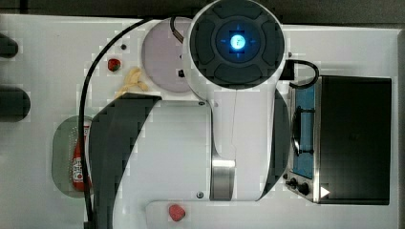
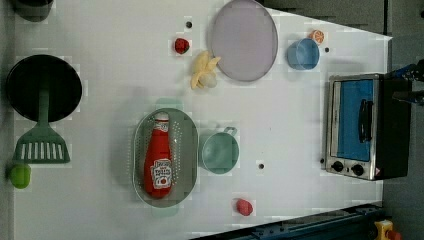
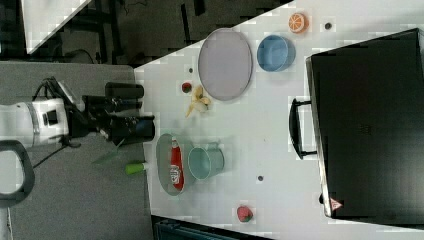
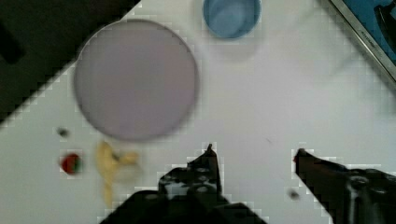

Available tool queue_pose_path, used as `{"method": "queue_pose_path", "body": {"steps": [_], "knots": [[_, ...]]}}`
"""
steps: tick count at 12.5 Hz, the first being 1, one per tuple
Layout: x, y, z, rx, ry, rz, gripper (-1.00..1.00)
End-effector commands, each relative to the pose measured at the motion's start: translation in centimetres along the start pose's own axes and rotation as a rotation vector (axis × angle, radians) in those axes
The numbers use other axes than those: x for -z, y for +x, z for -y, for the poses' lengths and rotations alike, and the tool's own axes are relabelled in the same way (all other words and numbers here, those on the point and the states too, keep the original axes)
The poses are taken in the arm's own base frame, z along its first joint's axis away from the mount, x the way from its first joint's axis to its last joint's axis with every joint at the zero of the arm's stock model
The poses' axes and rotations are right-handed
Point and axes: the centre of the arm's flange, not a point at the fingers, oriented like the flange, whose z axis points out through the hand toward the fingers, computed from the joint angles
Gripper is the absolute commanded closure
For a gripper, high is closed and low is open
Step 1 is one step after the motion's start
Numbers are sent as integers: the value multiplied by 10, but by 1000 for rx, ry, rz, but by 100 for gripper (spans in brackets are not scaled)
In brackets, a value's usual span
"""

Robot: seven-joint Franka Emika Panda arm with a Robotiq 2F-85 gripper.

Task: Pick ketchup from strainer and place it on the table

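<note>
Jaws (image 4: 254, 151) gape wide and empty over our white bench (image 2: 280, 125); the red plastic ketchup bottle (image 2: 158, 156) lies in the mint perforated strainer (image 2: 187, 150), cap toward twelve o'clock in the left view.

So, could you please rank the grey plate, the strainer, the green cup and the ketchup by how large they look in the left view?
Largest to smallest in the left view:
1. strainer and grey plate, too alike to rank
2. ketchup
3. green cup, shorter than the ketchup though wider
</note>
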Motion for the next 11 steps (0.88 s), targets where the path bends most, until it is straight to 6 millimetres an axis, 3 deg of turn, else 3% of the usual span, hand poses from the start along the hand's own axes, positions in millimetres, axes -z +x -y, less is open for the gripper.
{"method": "queue_pose_path", "body": {"steps": [1,3,7,11], "knots": [[69,-84,-98,-107,-11,65,-58],[62,-93,-81,-72,-28,70,-100],[34,-137,-4,92,-59,45,-100],[-3,-200,73,268,-68,16,-100]]}}
